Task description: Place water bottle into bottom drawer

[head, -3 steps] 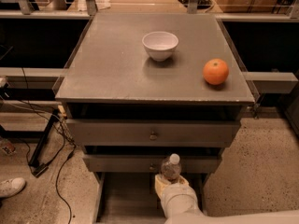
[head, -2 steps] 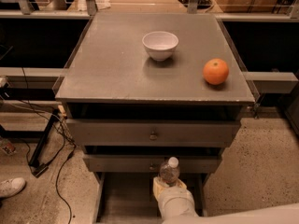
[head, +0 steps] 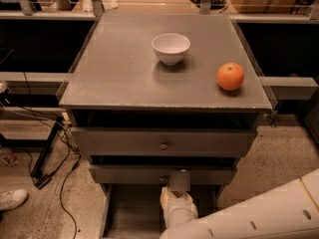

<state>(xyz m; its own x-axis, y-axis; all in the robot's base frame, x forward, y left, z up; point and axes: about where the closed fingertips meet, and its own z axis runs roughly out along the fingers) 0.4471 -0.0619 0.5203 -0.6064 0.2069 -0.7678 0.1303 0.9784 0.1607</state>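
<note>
The water bottle (head: 179,181) stands upright in front of the middle drawer, over the open bottom drawer (head: 130,209). A plain grey square hides most of it. My gripper (head: 177,192) reaches in from the lower right on its white arm. It holds the bottle from below and behind, above the drawer's tray. The drawer is pulled out, a shallow grey tray with side rails, and my arm covers its right part.
A white bowl (head: 171,48) and an orange (head: 230,76) sit on the cabinet top (head: 114,73). Two knobbed drawers (head: 163,144) are closed above. Black cables (head: 55,153) and a person's shoe (head: 11,199) lie on the floor at the left.
The gripper and the bottle have sunk slightly and shifted a little left over the open drawer. The bowl and the orange have not moved.
</note>
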